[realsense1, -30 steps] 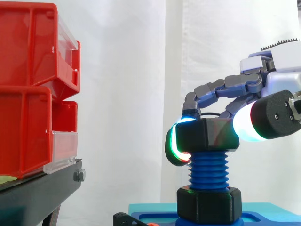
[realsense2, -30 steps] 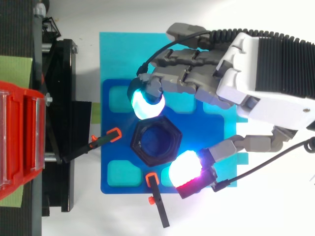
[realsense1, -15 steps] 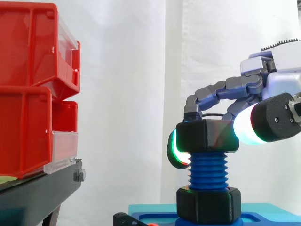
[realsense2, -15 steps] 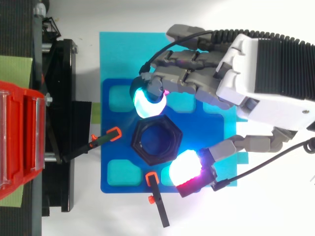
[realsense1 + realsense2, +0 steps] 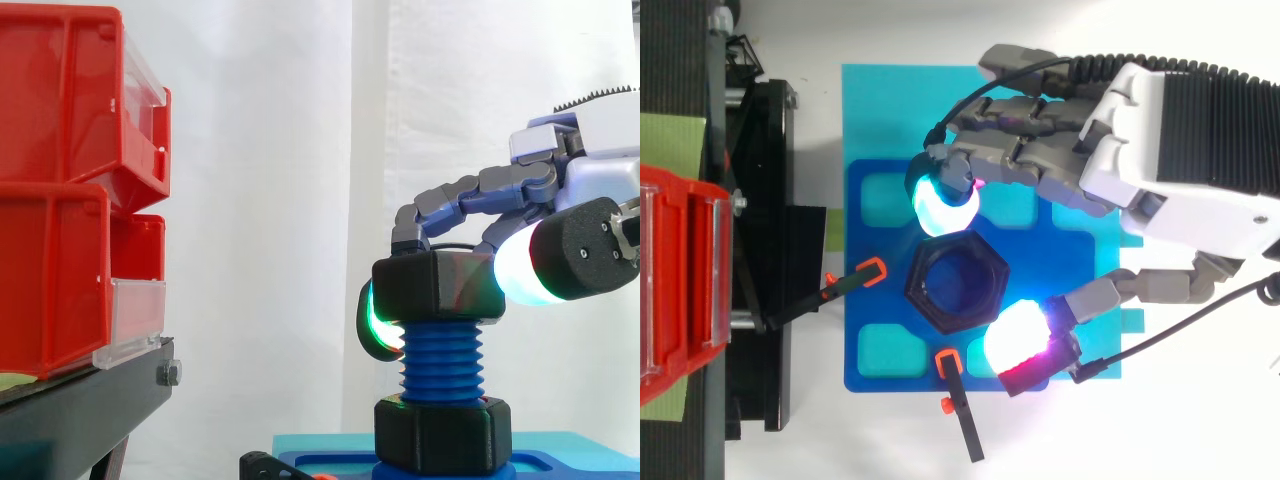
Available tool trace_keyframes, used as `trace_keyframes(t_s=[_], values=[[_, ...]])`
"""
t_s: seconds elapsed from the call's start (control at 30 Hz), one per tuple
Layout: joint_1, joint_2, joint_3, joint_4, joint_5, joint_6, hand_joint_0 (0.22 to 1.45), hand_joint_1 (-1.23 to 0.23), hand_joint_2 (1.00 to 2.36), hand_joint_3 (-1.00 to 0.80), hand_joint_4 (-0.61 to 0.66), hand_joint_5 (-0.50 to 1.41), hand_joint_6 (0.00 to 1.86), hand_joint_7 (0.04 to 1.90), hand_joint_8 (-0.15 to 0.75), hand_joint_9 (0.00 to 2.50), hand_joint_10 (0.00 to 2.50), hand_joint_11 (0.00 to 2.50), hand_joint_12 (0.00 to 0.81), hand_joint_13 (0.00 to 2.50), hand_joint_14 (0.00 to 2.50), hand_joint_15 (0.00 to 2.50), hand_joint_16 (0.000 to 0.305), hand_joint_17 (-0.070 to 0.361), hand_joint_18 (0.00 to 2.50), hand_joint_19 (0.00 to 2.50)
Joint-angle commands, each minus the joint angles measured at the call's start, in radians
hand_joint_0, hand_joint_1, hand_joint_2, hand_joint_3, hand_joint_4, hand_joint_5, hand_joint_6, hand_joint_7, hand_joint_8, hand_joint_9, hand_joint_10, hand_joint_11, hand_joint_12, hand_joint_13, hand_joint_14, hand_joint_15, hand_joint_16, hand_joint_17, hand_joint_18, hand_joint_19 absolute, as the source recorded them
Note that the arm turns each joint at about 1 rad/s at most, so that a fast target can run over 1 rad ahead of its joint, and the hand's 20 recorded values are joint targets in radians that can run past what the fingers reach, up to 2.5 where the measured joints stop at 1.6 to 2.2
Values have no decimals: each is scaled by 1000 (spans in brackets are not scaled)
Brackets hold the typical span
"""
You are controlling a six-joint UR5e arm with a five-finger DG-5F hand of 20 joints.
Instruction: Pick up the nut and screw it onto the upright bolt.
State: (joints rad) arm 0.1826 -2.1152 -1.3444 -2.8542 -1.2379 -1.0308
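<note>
One black hexagonal nut (image 5: pixel 437 285) atop ribbed blue bolt (image 5: pixel 443 362), robot hand (image 5: pixel 1185 170) pinching its flat sides

And the tally came in: one blue bolt (image 5: pixel 443 362), standing upright. Two black hex nuts rode it, the top nut (image 5: pixel 430 285) and the lower nut (image 5: pixel 445 435) down at the foot. One hand (image 5: pixel 1180 150) was on the scene. Over on the stand (image 5: pixel 80 410), just one of those, sat two red bins, an upper bin (image 5: pixel 60 100) and a lower bin (image 5: pixel 50 280). From above: one dark blue tray (image 5: pixel 1060 260), one light blue mat (image 5: pixel 890 110) beneath it, and two orange-tipped clamps, the first clamp (image 5: pixel 872 271) and the second clamp (image 5: pixel 965 425).
</note>
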Motion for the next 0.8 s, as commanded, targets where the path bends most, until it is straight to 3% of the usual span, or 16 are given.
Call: trace_keyframes(t_s=[0.0,0.77], values=[[-2,0,1,1,0,-2,568,-642,1000,-500,230,-123,501,1263,308,708,16,459,320,491,0,27,35,80,229,9],[-2,0,-1,-1,0,-18,566,-646,1000,-500,226,-122,501,1263,309,707,13,464,322,490,0,26,36,80,228,8]])
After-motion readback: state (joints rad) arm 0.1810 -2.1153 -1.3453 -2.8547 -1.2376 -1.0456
